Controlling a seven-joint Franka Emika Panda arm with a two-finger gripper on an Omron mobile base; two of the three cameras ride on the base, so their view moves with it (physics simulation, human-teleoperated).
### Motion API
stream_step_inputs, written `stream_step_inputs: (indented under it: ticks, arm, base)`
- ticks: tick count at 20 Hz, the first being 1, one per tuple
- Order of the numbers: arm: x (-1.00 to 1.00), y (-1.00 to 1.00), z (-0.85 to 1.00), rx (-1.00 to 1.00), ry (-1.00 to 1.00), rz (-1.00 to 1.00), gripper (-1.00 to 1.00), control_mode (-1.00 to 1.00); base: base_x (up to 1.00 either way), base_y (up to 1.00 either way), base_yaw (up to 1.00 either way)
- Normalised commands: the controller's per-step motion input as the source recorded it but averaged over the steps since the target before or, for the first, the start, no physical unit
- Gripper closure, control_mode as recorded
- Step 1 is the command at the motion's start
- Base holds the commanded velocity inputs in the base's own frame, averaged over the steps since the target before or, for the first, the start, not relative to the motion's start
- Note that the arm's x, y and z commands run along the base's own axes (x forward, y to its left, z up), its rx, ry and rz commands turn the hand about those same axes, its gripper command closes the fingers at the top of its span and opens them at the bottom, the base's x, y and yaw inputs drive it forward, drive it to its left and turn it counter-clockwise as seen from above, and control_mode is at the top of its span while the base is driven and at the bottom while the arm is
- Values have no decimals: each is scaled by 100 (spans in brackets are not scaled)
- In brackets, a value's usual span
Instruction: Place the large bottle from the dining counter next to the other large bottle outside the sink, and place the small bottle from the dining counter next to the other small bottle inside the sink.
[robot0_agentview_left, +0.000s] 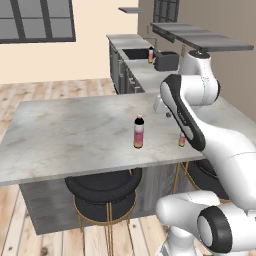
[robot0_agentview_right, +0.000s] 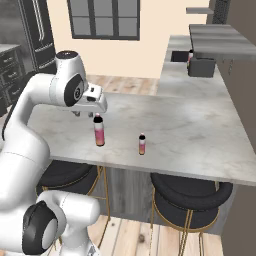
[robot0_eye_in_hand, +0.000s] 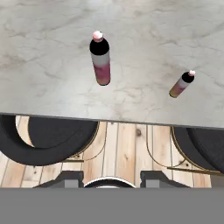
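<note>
large bottle: the large bottle (robot0_agentview_left: 138, 132) stands upright on the dining counter (robot0_agentview_left: 70, 135), a short way in from the counter's near edge; dark cap end up, pink toward the base.
small bottle: the small bottle (robot0_agentview_right: 142, 144) stands upright beside the large bottle, a clear gap between them, closer to the near edge.
hand: the hand (robot0_agentview_right: 76, 113) hangs over the floor and stools, short of the counter's near edge, holding nothing; fingertips (robot0_eye_in_hand: 70, 178) sit wide apart, though I cannot tell whether they would pass around the body as they stand.
handling: both look rigid, smooth and likely slick; tall and narrow, so a sideways knock would probably topple them.
where to grip: mid-body on the large bottle, below the dark shoulder, jaws level.
edges: the near edge drops to stools (robot0_agentview_left: 103, 186) and wood floor; a tipped bottle could roll off.
open room: bare marble lies all round the large bottle, so a lift straight up looks free.
goal: the sink (robot0_agentview_left: 138, 53) lies well beyond the large bottle, with another bottle (robot0_agentview_left: 150, 55) there.
</note>
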Motion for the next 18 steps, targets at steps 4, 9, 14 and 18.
stream_step_inputs:
  ticks: [4,9,14,18]
  arm:
    - [-1,0,0,0,0,0,-100,-100]
    - [-11,6,0,0,-11,0,-100,-100]
    - [-3,12,-6,2,-17,0,-100,-100]
    - [0,13,-19,4,-15,0,-100,-100]
  base:
    - [0,0,0]
    - [0,0,0]
    - [0,0,0]
    - [0,0,0]
